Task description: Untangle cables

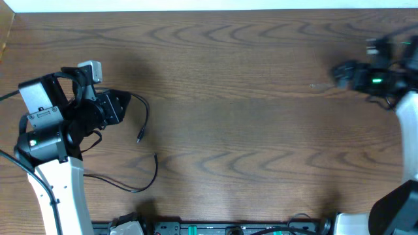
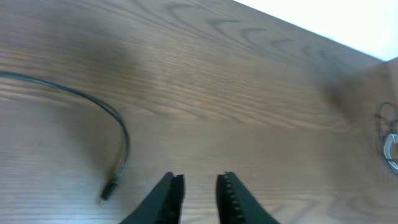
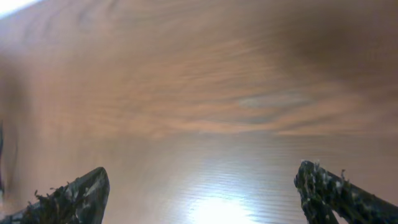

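Where the desk [image 1: 261,130] is reached by both arms, the right tool [image 3: 202,177] is spread wide, empty; the left tool [image 2: 199,190] is narrowly parted, grasping nothing; one black cable [image 2: 126,142] and a second cable [image 1: 155,168] are laid apart beside it; untangling is judged nearly done.

A brown wood-grain counter [image 1: 248,143] is stretching across the scene, its far edge meeting a white strip [image 1: 196,5]. A pale scuff [image 1: 320,85] is showing on the wood at right, and light is glaring off the boards in the right wrist view.
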